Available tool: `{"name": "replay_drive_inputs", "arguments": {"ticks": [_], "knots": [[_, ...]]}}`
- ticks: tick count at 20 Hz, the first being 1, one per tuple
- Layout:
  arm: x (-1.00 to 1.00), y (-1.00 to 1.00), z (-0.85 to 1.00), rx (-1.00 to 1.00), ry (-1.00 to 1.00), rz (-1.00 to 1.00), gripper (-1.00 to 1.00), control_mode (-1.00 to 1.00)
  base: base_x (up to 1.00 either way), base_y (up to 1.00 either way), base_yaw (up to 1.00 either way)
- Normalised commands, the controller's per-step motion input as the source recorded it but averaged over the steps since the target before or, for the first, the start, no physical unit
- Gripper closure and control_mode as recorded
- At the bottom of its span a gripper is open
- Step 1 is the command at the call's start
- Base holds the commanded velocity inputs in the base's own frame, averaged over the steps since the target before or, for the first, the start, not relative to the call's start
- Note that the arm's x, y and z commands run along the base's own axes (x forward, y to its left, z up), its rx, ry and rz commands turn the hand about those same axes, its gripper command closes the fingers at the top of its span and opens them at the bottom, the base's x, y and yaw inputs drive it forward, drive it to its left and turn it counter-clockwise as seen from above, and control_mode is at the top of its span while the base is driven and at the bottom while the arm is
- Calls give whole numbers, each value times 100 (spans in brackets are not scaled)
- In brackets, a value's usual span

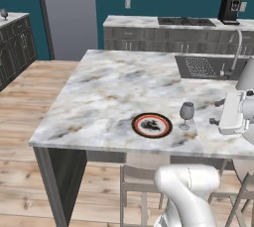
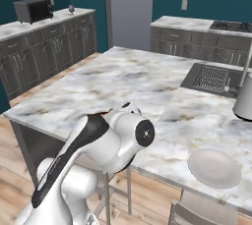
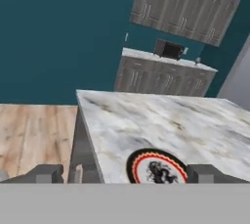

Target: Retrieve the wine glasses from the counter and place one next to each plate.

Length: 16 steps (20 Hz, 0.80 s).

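Standing on the island marble (image 1: 99, 87): one wine glass (image 1: 186, 115), upright, just beside the red-rimmed plate (image 1: 152, 125). Lying further along the same top, near the front edge: off-white plate (image 2: 214, 167), no glass beside it. Waiting on the far counter (image 2: 34, 26) by the teal wall: what is probably the second glass (image 2: 71, 9), small and faint at this range, well apart from the island.

Gripper (image 3: 124, 174) hanging above the island edge near the red-rimmed plate, fingers spread wide, carrying nothing.

Judging the step in hand: going for the remaining glass. Advising a wide swing clear of the placed glass when pulling away, since a knock to the bowl would tip it. Advising a low grasp around the bowl or stem, level and slow, then carrying upright.

Also noted: sink basin (image 1: 201, 66) with tap, coffee machine (image 1: 229, 10), hob, toaster oven (image 2: 33, 10) close to the far glass and crowding the approach, stools (image 1: 139, 186) under the island overhang, possibly hampering the base.
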Motion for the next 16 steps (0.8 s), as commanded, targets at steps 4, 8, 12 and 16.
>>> {"name": "replay_drive_inputs", "arguments": {"ticks": [4,8,12,16], "knots": [[-46,90,0,5,-7,-33,-100,-100,0,0,0],[0,0,0,0,0,0,-100,100,-98,51,-32],[0,0,0,0,0,0,-100,100,-100,84,-24],[0,0,0,0,0,0,-100,100,-85,100,-9]]}}
